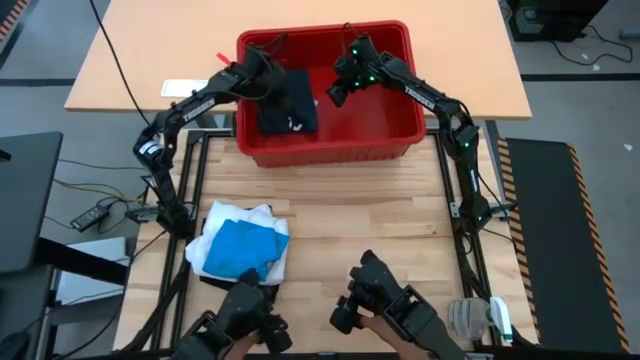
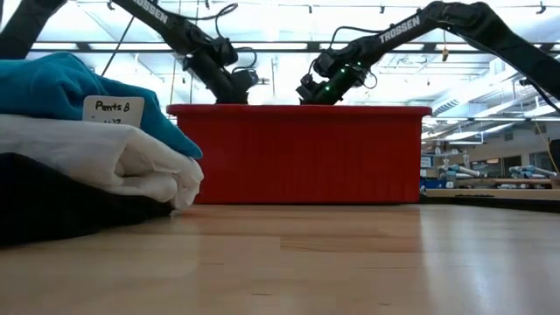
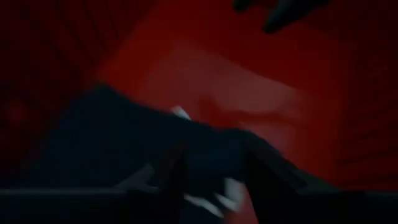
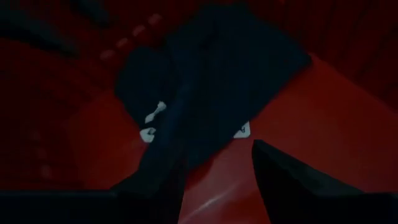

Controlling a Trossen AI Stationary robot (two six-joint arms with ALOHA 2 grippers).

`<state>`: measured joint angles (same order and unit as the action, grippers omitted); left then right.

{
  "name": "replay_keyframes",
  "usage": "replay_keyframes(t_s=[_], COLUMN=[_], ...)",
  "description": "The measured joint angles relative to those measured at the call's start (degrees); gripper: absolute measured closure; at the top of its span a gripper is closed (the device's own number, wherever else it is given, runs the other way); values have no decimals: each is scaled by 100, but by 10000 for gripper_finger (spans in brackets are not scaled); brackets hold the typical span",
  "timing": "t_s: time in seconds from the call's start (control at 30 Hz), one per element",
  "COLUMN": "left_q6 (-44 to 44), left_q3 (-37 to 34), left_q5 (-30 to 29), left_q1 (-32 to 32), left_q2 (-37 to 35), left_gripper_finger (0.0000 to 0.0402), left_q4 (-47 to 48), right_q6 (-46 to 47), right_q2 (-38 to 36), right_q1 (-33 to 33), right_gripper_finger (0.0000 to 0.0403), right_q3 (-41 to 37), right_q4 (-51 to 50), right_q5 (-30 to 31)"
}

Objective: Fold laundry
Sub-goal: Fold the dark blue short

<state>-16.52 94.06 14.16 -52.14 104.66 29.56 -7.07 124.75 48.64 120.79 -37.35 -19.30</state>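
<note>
A dark navy garment (image 1: 290,105) lies in a heap on the floor of the red basket (image 1: 400,135), in its left half. My left gripper (image 1: 268,80) hangs open just over the garment's far left part, and the cloth (image 3: 124,143) fills the space under its fingers. My right gripper (image 1: 338,92) hangs open inside the basket, to the right of the garment (image 4: 211,74), with bare red floor between its fingers. At the near left, a bright blue piece (image 1: 245,248) lies on a white garment (image 1: 225,225), over black cloth (image 2: 52,206).
The basket's walls (image 2: 297,153) rise around both grippers. A paper label (image 2: 112,108) sits on the folded pile. Bare wooden table (image 1: 380,215) lies between basket and pile. Dark handles (image 1: 390,310), each with a person's hand on it, stand at the near edge.
</note>
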Motion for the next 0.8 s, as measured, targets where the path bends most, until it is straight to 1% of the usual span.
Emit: replay_keyframes(t_s=[0.1,0.2,0.3,0.47,0.67,0.73,0.8], left_q6=[-953,-1592,-2114,-3053,-3594,-3610,-3619], left_q3=[1,1,-5,-8,-1,5,3], left_q5=[-2,32,205,220,71,-171,-549], left_q1=[-24,-5,40,179,228,228,228], left_q2=[289,694,1033,1267,1602,1729,1859], left_gripper_finger=[247,247,247,247,247,247,250], left_q4=[-598,-874,-755,-496,-632,-664,-658], right_q6=[32,143,151,139,134,146,132], right_q2=[0,2,2,7,7,7,7], right_q1=[-24,-24,-20,-22,-20,-20,-20], right_gripper_finger=[215,215,215,215,215,215,215], right_q3=[0,0,0,-2,-2,-2,-2], right_q4=[2,-44,-201,-523,-529,-556,-612], right_q5=[3,12,15,18,167,170,170])
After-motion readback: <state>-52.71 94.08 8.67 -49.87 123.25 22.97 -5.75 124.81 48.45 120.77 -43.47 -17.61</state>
